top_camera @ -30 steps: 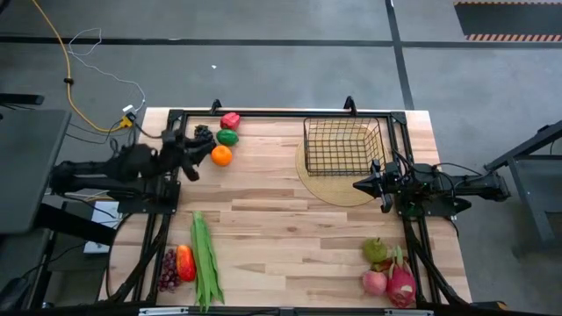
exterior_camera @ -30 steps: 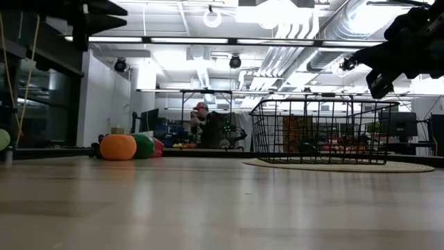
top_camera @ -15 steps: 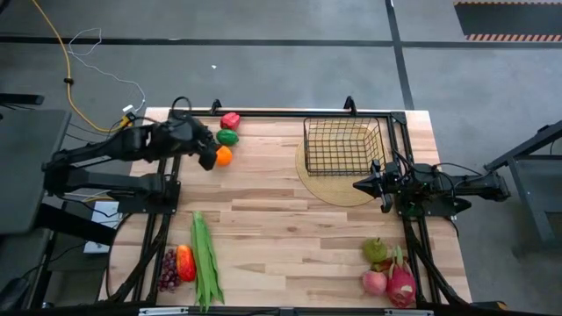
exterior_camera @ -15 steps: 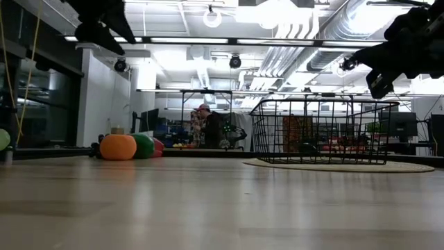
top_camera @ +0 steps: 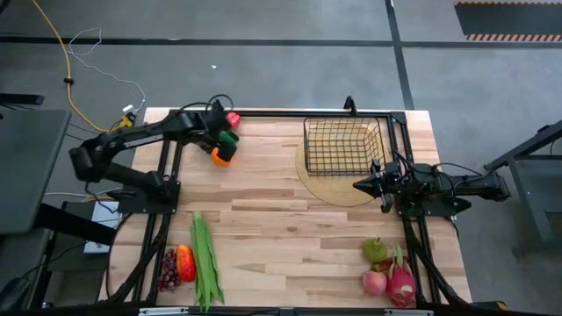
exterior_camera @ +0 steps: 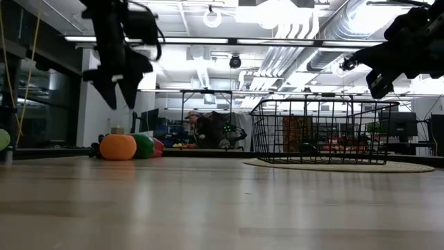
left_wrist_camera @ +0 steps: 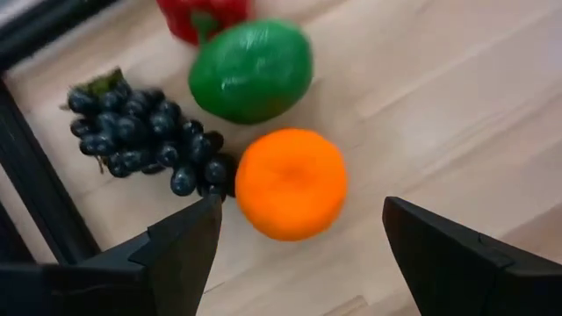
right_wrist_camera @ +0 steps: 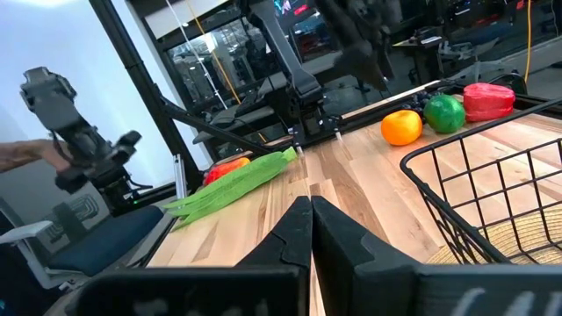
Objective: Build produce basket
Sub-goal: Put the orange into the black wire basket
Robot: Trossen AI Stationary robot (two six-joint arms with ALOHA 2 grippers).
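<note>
Produce lies in three groups on the wooden table (top_camera: pixel 290 219), and none of it is in the basket (top_camera: pixel 342 146). Near the far left corner are the orange, the green pepper (top_camera: pixel 227 138), the red pepper (top_camera: pixel 232 119) and the dark grapes (left_wrist_camera: pixel 140 136). In the left wrist view the grapes touch the orange, and the green pepper is just beside both of them.

At the near left edge lie the long green beans (top_camera: pixel 205 260), with another red pepper (top_camera: pixel 184 262) and more grapes (top_camera: pixel 167 269) beside them. At the near right corner are the pear (top_camera: pixel 377 251), the apple (top_camera: pixel 375 282) and the pink dragon fruit (top_camera: pixel 401 283), close together.

The basket stands upright on a round tan mat (top_camera: pixel 338 188) at the far right part of the table.

The left gripper (top_camera: pixel 217 145) hangs above the orange. Its fingers (left_wrist_camera: pixel 180 250) are spread wide, one on each side of the orange in the wrist view, and they hold nothing. In the low view the gripper is clearly above the fruit, not touching it.

The right gripper (top_camera: pixel 360 185) waits above the near edge of the mat, just beside the basket. Its fingers (right_wrist_camera: pixel 294 233) are pressed together and empty.
</note>
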